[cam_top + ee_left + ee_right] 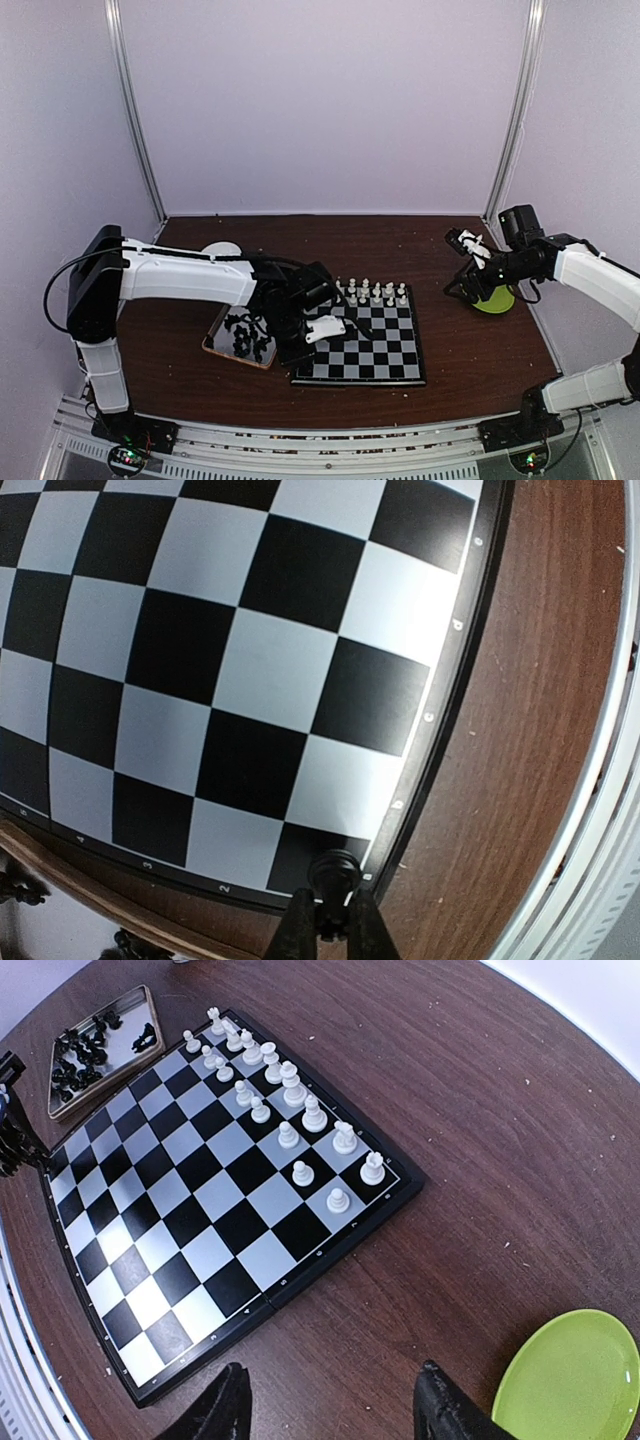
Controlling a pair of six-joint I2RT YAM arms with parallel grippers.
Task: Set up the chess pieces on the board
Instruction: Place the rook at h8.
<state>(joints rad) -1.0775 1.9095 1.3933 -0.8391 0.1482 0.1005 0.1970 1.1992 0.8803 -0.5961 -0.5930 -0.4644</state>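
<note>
The left fingers [350,932] are clamped on a black piece [335,872] at the board's [250,680] corner by the table's [520,730] near edge. It looks light, hard and smooth, so it may twist or slip. A pinch low on its narrow stem suits it. White pieces [290,1090] line the far rows, and other black pieces [85,1055] lie in the tray [125,1060]. The right fingers [445,1410] hang apart, empty.

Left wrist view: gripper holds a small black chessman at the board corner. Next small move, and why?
Likely lower the left gripper and release the small black chessman onto the corner square of the black-and-grey checked board: its fingers pinch the piece right over that corner, and the squares nearby are bare.
</note>
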